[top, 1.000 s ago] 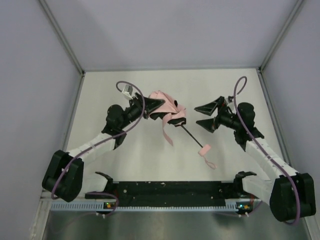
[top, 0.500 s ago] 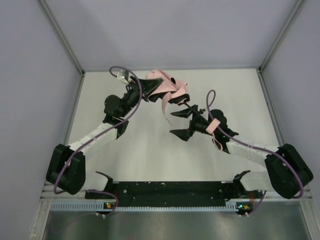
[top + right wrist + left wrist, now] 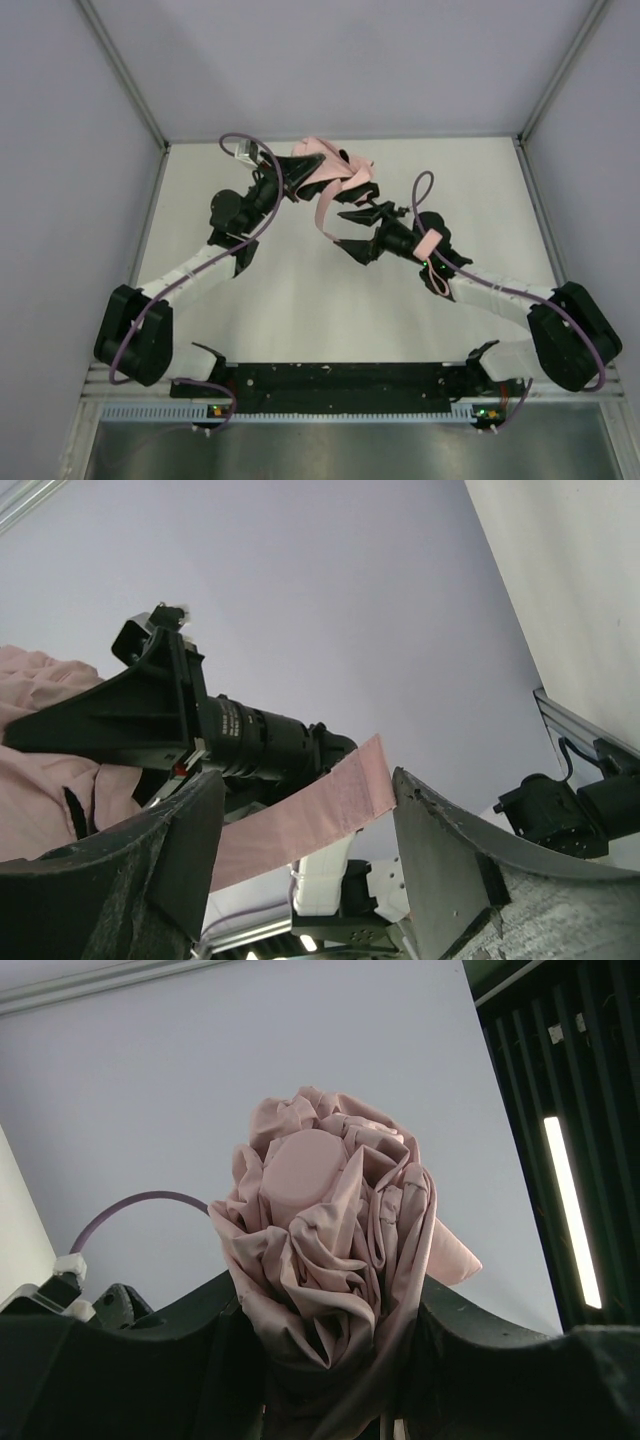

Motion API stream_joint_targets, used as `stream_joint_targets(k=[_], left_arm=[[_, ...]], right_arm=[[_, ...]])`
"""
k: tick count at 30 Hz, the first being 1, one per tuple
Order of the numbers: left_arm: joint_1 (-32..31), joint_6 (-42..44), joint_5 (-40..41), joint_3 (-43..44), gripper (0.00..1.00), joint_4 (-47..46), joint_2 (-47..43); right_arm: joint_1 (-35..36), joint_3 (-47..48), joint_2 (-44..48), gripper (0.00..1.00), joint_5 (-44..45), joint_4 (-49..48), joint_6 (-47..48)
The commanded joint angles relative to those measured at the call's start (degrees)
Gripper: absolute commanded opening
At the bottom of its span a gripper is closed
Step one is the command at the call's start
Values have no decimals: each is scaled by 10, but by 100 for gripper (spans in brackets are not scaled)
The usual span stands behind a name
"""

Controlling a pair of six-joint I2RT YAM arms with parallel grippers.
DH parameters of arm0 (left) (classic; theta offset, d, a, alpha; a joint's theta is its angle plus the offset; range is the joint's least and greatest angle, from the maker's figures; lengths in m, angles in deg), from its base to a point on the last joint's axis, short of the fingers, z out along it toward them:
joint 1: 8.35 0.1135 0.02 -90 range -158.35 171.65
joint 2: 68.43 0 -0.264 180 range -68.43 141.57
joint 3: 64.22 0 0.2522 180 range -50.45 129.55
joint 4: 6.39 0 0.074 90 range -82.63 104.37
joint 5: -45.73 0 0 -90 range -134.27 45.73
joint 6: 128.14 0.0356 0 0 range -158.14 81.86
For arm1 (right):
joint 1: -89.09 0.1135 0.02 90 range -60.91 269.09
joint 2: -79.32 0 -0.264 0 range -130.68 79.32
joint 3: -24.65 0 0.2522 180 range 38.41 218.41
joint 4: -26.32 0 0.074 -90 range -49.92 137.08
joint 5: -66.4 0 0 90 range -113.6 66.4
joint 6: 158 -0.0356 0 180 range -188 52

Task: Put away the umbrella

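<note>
My left gripper (image 3: pixel 308 178) clamps the bunched umbrella (image 3: pixel 320 1230) aloft toward 12 o'clock, while my right gripper (image 3: pixel 345 230), jaws wide, straddles its strap (image 3: pixel 300 815) dangling toward 6, so I should pinch near the strap's free end, then wrap snugly around the folds.

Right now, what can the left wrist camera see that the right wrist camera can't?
Only the left wrist view shows the bunched top of the umbrella squeezed in the left gripper, its round cap facing the camera. Only the right wrist view shows a flat pink strap crossing the gap between the right gripper's open fingers, and the left gripper from the side. Both show pink umbrella fabric and the pale wall behind.
</note>
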Motion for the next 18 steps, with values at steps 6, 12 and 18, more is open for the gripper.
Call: stream_joint_targets(k=[6,12,18], left_arm=[[0,-39,16,22,0,-84,3],[0,-49,17,19,0,-97,9],[-1,-54,18,18,0,-106,17]], right_arm=[[26,42,-40,46,14,-38,-82],[36,42,-51,44,27,-57,-89],[38,37,-57,22,36,-74,-91]])
